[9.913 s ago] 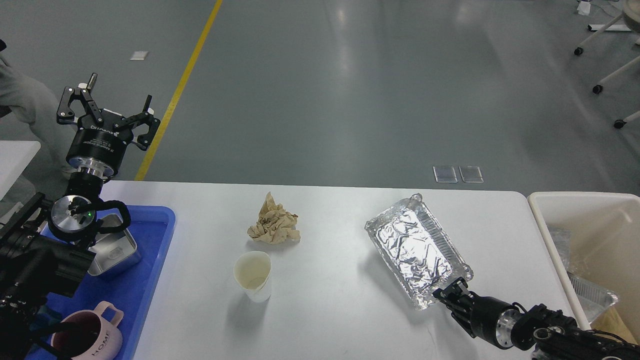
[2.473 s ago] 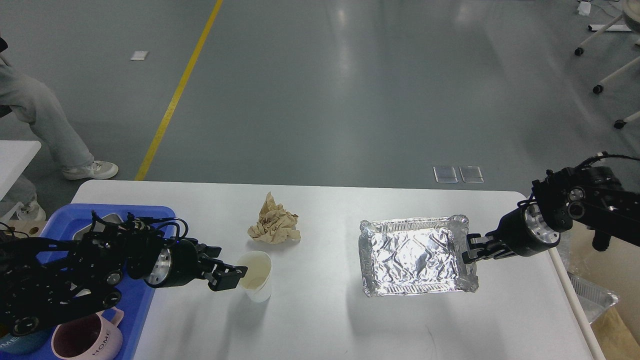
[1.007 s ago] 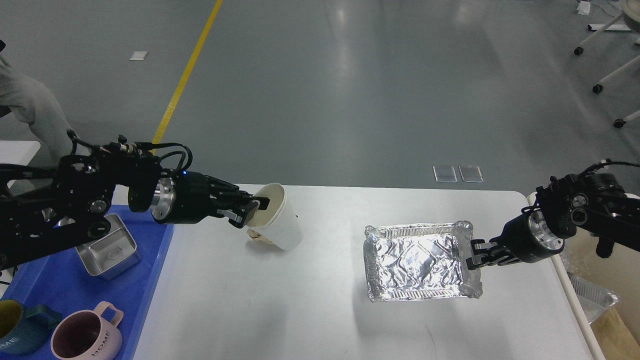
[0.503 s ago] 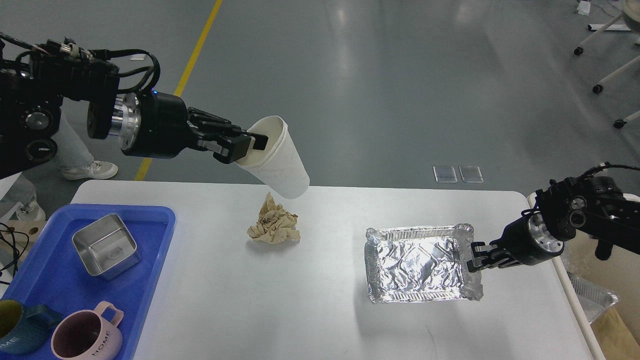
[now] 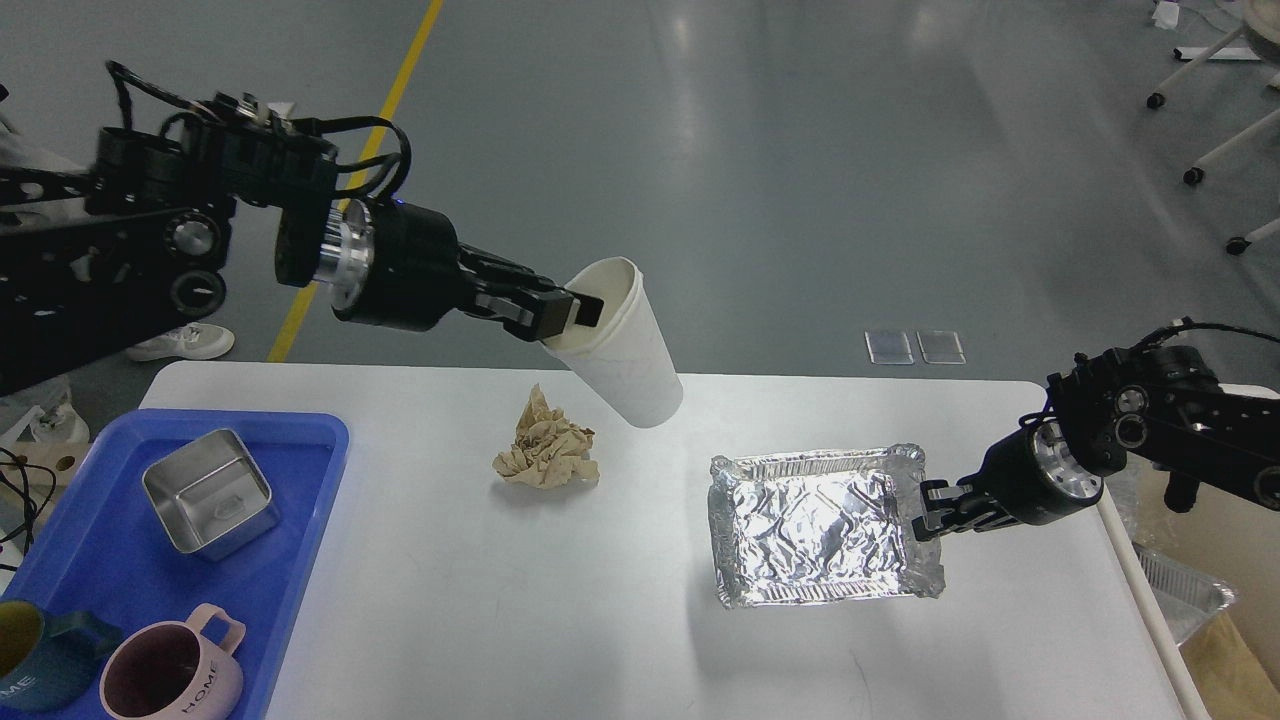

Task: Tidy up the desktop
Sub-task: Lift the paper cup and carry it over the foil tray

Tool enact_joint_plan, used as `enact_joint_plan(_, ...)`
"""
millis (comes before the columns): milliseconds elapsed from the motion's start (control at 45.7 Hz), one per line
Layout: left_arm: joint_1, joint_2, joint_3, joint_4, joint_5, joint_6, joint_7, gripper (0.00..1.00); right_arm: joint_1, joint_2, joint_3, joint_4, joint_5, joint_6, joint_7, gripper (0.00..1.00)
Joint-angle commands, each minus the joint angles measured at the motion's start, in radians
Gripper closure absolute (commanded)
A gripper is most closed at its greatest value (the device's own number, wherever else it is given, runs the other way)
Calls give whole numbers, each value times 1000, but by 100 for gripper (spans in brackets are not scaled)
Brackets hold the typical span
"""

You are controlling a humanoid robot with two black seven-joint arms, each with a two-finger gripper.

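Note:
On the white desktop [image 5: 560,620] lies a crumpled brown paper ball [image 5: 546,455] near the back middle. My left gripper [image 5: 563,312] is shut on the rim of a white paper cup [image 5: 625,343], held tilted in the air above the desktop's far edge, right of the paper ball. A crinkled foil tray [image 5: 815,525] sits at the right, lifted slightly at its right side. There my right gripper [image 5: 927,511] is shut on the tray's right rim.
A blue plastic tray [image 5: 90,560] at the left holds a square metal tin [image 5: 208,492], a pink mug [image 5: 170,675] and a dark teal mug [image 5: 30,660]. A beige bin [image 5: 1215,600] with another foil tray inside stands off the right edge.
My left gripper has carried the cup up off the desktop and to the right. The right gripper has shifted the foil tray a little to the left.

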Motion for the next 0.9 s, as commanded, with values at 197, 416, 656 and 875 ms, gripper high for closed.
enact_joint_plan(197,101,-355,2,248,53,16,9,98,15,30,-2,-1,2,2,-1,100)
enact_joint_plan(416,141,-481,5,354,99,16,12,98,26,40,-3,-1,2,3,0,100)
enact_joint_plan(656,204,-638,5,519,139,47,10,97,47,49,-5,3,3,29,-1,100)
enact_joint_plan(875,250,-720,5,562,136,107,9,95,58,52,-5,3,17,36,-1,100)
